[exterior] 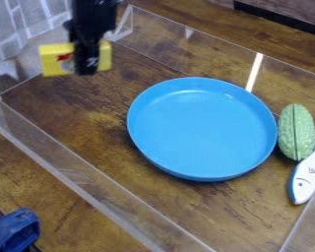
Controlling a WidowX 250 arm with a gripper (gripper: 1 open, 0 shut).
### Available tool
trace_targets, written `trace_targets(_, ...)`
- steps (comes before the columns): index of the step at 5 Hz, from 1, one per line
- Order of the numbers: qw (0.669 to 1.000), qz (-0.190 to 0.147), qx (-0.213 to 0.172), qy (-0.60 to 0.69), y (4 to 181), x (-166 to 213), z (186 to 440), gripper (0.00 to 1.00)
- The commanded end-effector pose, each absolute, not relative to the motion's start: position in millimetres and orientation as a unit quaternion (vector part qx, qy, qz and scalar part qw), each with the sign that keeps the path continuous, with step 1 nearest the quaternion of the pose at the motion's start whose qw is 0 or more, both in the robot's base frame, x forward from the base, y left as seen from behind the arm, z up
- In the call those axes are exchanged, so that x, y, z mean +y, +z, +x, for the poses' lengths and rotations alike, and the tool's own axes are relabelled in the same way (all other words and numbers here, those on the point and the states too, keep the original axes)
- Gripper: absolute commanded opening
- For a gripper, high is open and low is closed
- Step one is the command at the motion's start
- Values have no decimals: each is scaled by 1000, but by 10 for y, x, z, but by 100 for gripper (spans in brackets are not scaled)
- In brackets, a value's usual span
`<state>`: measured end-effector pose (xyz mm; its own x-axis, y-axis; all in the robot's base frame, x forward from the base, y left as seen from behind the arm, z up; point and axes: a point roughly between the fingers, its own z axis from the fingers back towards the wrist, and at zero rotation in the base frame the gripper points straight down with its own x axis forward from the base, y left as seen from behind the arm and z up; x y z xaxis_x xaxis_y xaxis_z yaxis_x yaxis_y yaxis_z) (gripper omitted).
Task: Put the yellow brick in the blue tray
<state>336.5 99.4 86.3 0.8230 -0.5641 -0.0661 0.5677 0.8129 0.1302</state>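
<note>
At the upper left of the view, the black gripper (87, 49) is reaching down from the top edge and gripping the yellow brick (74, 59) between its fingers, which are closing on the block around its middle. The brick's yellow ends are sticking out on either side of the dark fingers, and a small patch of red and white is showing near its left part. Both the gripper and the brick are looking slightly blurred. The brick is hanging above the far left part of the brown wooden table (68, 128), well apart from the blue tray (203, 128) and outside its rim. The tray, a large round shallow dish, is lying flat to the right of the middle of the view, and its bright blue inside is facing upward with nothing resting in it. Close by its right side, a green ridged oval object (295, 132) is lying on the table, lengthwise toward the near edge. Just below that, a white and blue fish-shaped piece (307, 174) is lying at a slant, partly cut off by the right edge. At the lower left corner, a dark blue object (13, 230) is showing. Clear see-through strips are running along the table's left and far sides.
</note>
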Motion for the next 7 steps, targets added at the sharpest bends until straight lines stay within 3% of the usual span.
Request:
trace_targets(1,944,112,-44,-306,1389,796,3545,0)
trace_targets(4,943,130,-59,-300,1663,130,3531,0)
trace_targets(7,947,131,-84,-282,1610,-469,3450,0)
